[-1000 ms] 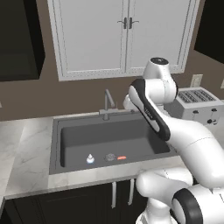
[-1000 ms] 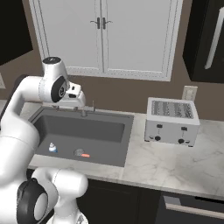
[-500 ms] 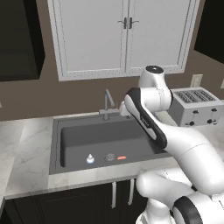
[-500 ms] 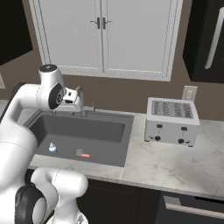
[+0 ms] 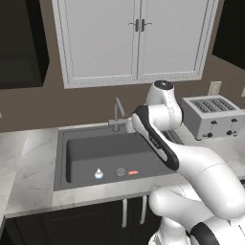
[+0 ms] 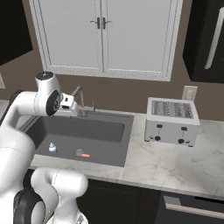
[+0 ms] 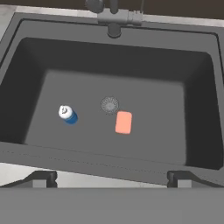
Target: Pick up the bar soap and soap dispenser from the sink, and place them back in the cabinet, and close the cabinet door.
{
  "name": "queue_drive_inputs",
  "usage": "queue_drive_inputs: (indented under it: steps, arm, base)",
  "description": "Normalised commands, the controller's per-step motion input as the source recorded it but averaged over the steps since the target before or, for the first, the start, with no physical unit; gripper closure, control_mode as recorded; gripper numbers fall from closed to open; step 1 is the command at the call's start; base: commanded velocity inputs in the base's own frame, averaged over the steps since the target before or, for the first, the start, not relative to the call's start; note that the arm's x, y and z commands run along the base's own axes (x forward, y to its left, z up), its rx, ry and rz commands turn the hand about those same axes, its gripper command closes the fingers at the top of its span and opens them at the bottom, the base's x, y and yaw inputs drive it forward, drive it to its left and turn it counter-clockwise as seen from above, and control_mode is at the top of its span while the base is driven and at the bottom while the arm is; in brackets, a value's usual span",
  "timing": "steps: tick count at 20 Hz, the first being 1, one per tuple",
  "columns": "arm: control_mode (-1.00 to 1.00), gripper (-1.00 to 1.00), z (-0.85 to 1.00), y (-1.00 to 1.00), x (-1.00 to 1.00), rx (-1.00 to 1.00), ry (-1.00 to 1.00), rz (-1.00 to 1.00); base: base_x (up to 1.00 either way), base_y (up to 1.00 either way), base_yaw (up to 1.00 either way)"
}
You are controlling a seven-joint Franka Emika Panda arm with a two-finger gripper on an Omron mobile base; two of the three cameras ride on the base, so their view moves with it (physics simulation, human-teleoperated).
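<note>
Two small things lie on the floor of the sink [image 7: 192,131]: the soap [image 7: 124,122] and the dispenser [image 7: 68,114]. The soap is flat and orange-red, and it lies just beside the round drain [image 7: 110,105]. The dispenser stands on the other side of the drain, a bit apart from it, with its white top up. In the left base view the dispenser [image 5: 98,173], the drain [image 5: 120,172] and the soap [image 5: 133,172] sit in a row near the front wall of the sink [image 5: 86,148]. The tool [image 7: 112,180] hangs high over the sink with its two tips spread wide, and it holds nothing. The faucet [image 5: 116,113] stands at the back rim of the sink. A toaster [image 6: 170,120] sits on the pale surface [image 6: 162,164], close beside the sink. White doors [image 6: 100,35] hang on the wall above, shut. A dark cabinet [image 6: 208,39] with a silver handle [image 6: 213,43] hangs near them.
</note>
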Motion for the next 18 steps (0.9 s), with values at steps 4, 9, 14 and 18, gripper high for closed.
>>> queue_drive_inputs:
  steps: [4,9,14,18]
  arm:
    - [-1.00,-1.00,-0.17,0.22,0.00,0.00,-0.01,0.00]
    - [-1.00,-1.00,-0.15,0.22,0.00,0.00,-0.01,0.00]
    - [-1.00,-1.00,-0.19,0.20,0.00,0.00,0.00,0.00]
    - [-1.00,-1.00,-0.15,0.18,0.01,0.00,0.00,0.00]
  base:
    - [0.00,0.00,0.00]
    - [0.00,0.00,0.00]
    - [0.00,0.00,0.00]
    - [0.00,0.00,0.00]
